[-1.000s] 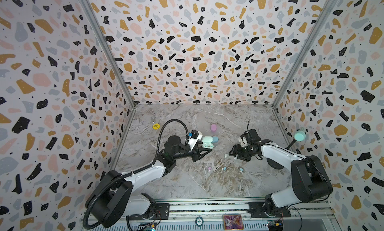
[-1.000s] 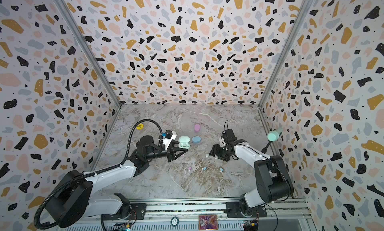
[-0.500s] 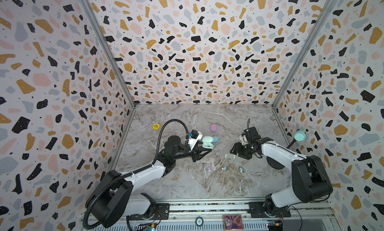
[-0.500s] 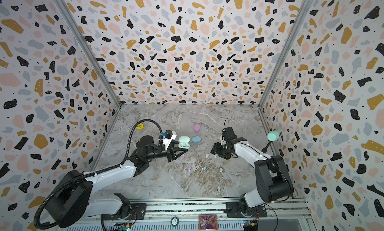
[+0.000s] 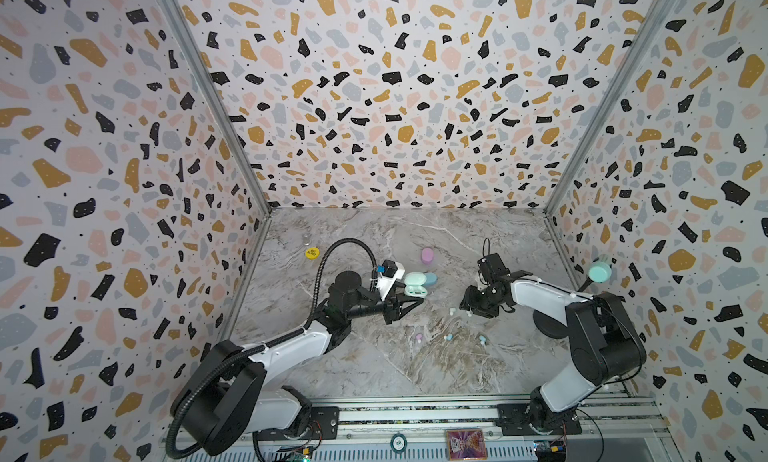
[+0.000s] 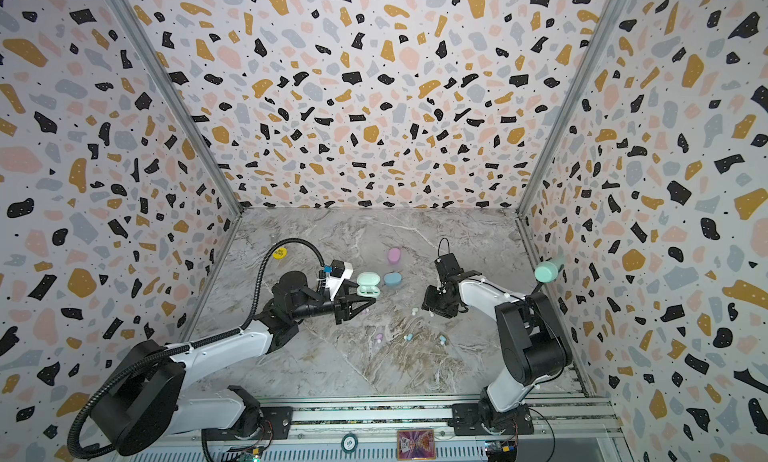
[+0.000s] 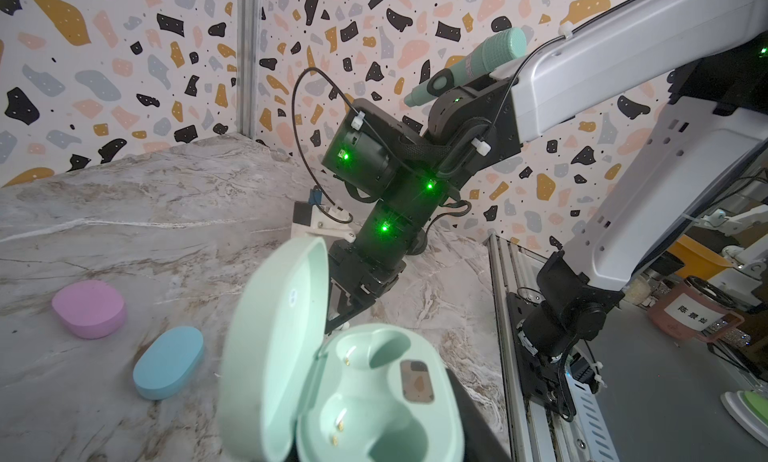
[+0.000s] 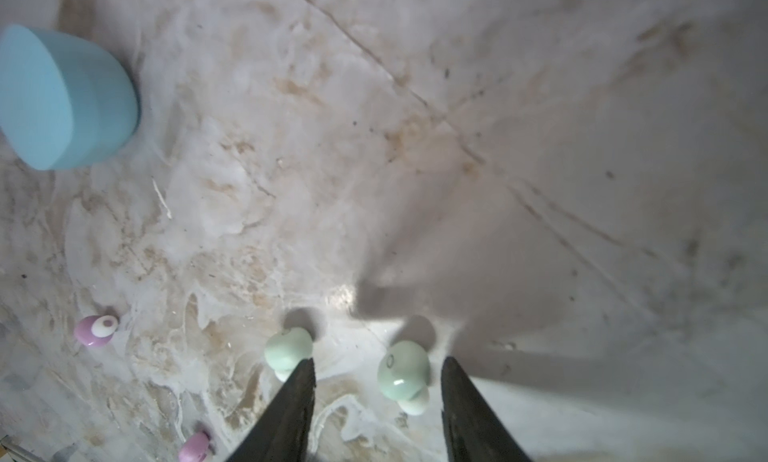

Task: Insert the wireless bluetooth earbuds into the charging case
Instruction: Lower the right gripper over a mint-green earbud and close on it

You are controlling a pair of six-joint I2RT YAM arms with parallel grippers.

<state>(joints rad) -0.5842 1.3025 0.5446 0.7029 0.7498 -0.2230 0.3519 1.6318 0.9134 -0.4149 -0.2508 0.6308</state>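
- Nearest, a pink bud [image 5: 419,337] and two blue buds [image 5: 448,337] lie loose on the surface [image 5: 374,377], well apart from any case. I judge their turn comes later.
- Beyond them the right claw [image 8: 377,361] is low over the surface. Its jaws are part open and astride a mint bud [image 8: 402,370], with a gap showing on each side, so it touches and holds nothing.
- A second mint bud [image 8: 288,348] lies just outside one jaw, close enough to be knocked.
- The step in hand, as I read it, is picking up the first mint bud. The next move calls for closing squarely on that small round body without squirting it out, then lifting it and carrying it across to the mint case [image 7: 361,393].
- Farther on, the left claw [image 5: 417,301] is part closed, with its tips against the mint case. The case is held well above the surface with its lid up and both wells empty.
- Farthest, the blue case [image 7: 168,362] and the pink case [image 7: 89,308] lie closed.
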